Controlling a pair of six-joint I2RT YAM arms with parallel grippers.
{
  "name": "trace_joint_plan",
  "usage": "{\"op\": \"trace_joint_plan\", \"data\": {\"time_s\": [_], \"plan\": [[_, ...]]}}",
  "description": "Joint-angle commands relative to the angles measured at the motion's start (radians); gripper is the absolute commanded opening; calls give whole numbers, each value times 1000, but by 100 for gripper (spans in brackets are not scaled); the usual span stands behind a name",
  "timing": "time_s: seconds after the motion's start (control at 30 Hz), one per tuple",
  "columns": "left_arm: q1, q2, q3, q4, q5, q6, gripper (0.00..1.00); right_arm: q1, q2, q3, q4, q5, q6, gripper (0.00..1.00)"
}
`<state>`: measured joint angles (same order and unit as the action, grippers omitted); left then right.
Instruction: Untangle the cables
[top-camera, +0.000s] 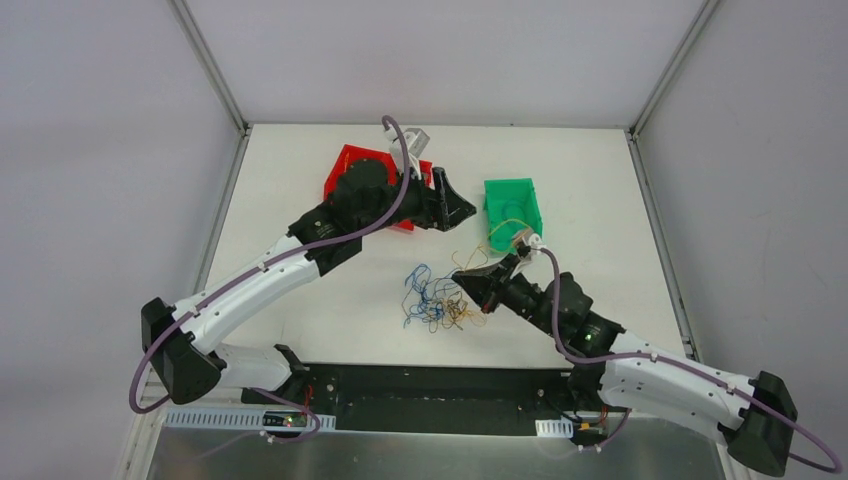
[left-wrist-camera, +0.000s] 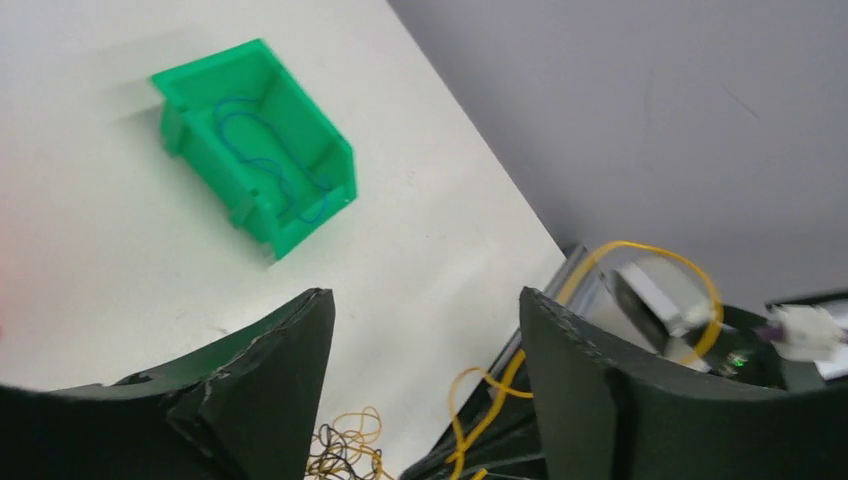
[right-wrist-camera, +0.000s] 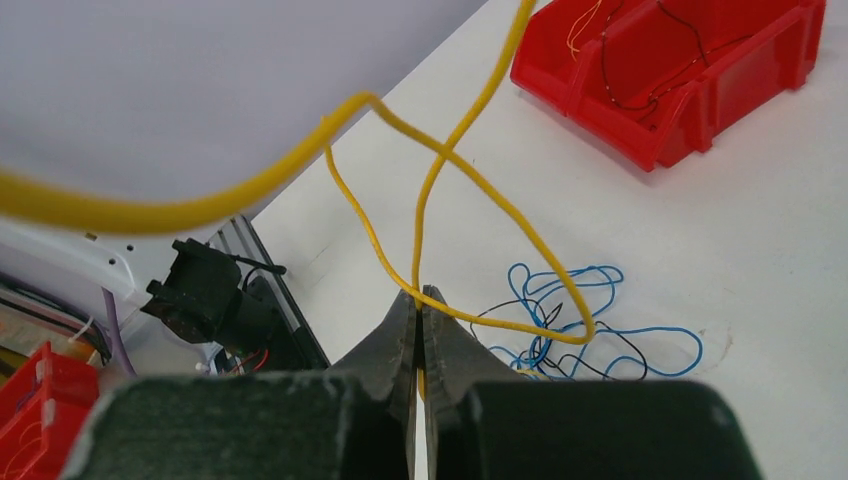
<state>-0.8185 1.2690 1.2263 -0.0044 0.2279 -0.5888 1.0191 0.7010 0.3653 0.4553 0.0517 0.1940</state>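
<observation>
Evidently right tool (right-wrist-camera: 420, 300) pinches a yellow cable (right-wrist-camera: 150, 213); left tool (left-wrist-camera: 425, 295) gapes, seemingly empty.

The desk (top-camera: 300, 200) is a smooth, matt white sheet. Toward its 12 o'clock edge the red bin (right-wrist-camera: 740, 95), and toward 1 o'clock the green bin (left-wrist-camera: 290, 225), look like moulded plastic with a slight sheen. The yellow cable (right-wrist-camera: 470, 180) has a smooth, glossy plastic skin. The right fingers (right-wrist-camera: 395, 345) are matt black and faintly grainy; the left fingers (left-wrist-camera: 270, 380) likewise, with rough, chipped edges.
</observation>
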Motion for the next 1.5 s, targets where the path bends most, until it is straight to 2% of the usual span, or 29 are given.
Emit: {"op": "trace_joint_plan", "data": {"time_s": [0.0,0.03,0.1,0.13,0.27,0.33,0.47,0.7,0.73,0.77,0.83,0.87,0.93,1.0,1.1,1.2,1.33,1.37,1.43,1.47], "plan": [[2,14,-89,-52,-203,101,81,0,-80,1,22,115,57,0],[3,17,-127,-39,-201,104,90,0,-98,2,5,148,66,0],[3,14,-230,58,-165,118,98,-1,-131,8,-34,236,84,0],[3,6,-283,145,-130,138,99,-3,-145,8,-47,289,96,0],[2,-23,-466,410,98,296,99,-9,-187,17,-105,384,130,0],[0,-8,-462,387,234,377,99,-11,-205,18,-114,372,131,0],[-40,70,-449,423,381,462,91,-10,-230,15,-122,354,133,0],[-65,172,-441,485,346,478,81,-13,-213,27,-126,312,140,0],[-65,181,-434,485,340,472,77,-12,-207,27,-126,307,141,0],[-66,189,-427,483,324,470,69,-12,-202,29,-123,297,142,0],[-65,214,-403,449,226,447,56,-12,-194,29,-119,285,144,0],[-66,236,-387,431,210,443,54,-12,-192,29,-118,283,146,0],[-66,294,-349,419,240,420,54,-13,-192,30,-118,278,148,0],[-66,333,-319,421,294,390,59,-12,-196,28,-118,273,148,0],[-66,353,-320,478,305,365,69,-12,-206,24,-117,273,150,0],[-67,374,-342,551,320,349,70,-12,-211,23,-118,274,151,0],[-66,444,-289,540,327,302,48,-13,-230,19,-116,265,159,0],[-67,460,-276,539,326,278,39,-12,-239,16,-116,265,159,0],[-67,468,-265,554,349,243,4,-12,-261,11,-122,278,157,0],[-68,459,-269,558,342,233,0,-12,-276,10,-130,293,156,0]]}}
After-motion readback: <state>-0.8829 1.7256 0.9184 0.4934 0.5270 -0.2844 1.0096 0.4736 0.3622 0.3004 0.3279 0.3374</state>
